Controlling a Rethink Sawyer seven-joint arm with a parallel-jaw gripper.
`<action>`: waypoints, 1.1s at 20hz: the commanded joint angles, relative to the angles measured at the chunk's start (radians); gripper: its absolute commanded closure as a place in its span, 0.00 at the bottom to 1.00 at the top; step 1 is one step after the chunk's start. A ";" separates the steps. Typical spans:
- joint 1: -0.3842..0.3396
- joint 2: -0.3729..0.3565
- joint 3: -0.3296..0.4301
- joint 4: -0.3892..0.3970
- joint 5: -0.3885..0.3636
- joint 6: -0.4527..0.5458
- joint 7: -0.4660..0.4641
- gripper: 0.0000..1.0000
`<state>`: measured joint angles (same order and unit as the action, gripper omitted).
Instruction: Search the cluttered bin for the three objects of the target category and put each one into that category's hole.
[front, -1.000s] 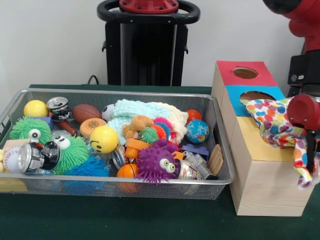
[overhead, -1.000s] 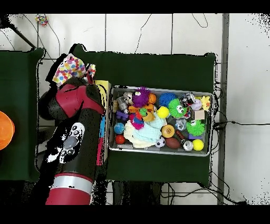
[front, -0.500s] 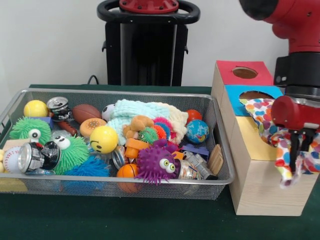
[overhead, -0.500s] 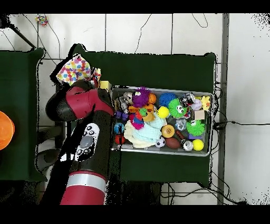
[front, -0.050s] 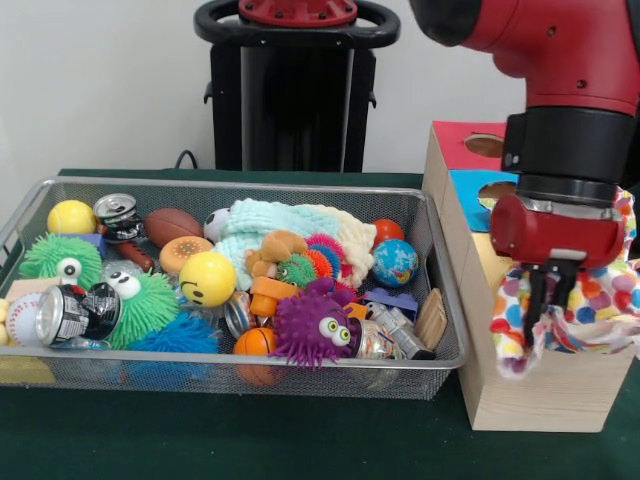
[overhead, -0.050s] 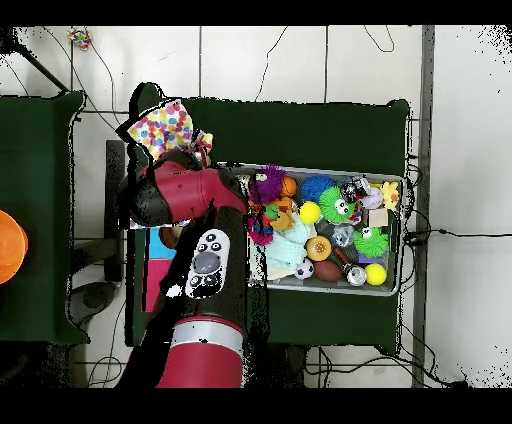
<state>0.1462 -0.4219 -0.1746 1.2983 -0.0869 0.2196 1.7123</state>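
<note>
Gripper (front, -0.050s: 548, 312) hangs from the red arm (front, -0.050s: 560, 120) over the near end of the wooden box (front, -0.050s: 530, 385), its dark fingers clamped on a polka-dot cloth (front, -0.050s: 590, 310) that drapes around and below them, down the box's front face. From above, the same cloth (overhead, -0.050s: 165, 128) spreads out just beyond the arm's red wrist.

To the gripper's left in the front view sits the wire-mesh bin (front, -0.050s: 240, 375), close beside the box. Nearest in it are a purple spiky toy with eyes (front, -0.050s: 315, 328), an orange ball (front, -0.050s: 257, 343) and a crushed can (front, -0.050s: 65, 313) (its lid end faces the camera). A little farther in lie a green fuzzy toy with eyes (front, -0.050s: 140, 300), a yellow smiley ball (front, -0.050s: 207, 278) and a small globe ball (front, -0.050s: 395, 262). Beyond those rest a pale green knitted cloth (front, -0.050s: 285, 222), a brown football (front, -0.050s: 172, 225) and a yellow ball (front, -0.050s: 71, 217).

Behind the gripper, the box top shows a blue section (front, -0.050s: 475, 188) and then a red section with a round hole (front, -0.050s: 485, 145); the arm hides most of the blue hole, so I cannot tell whether the cloth reaches it.
</note>
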 joint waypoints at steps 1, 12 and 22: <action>-0.021 -0.005 0.116 0.164 -0.170 0.021 -0.087 1.00; 0.156 -0.108 -0.016 0.103 -0.178 0.248 0.035 1.00; 0.077 -0.098 0.076 0.048 -0.112 0.416 -0.002 1.00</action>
<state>0.3231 -0.5547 -0.2002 1.3281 -0.2178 0.5289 1.7121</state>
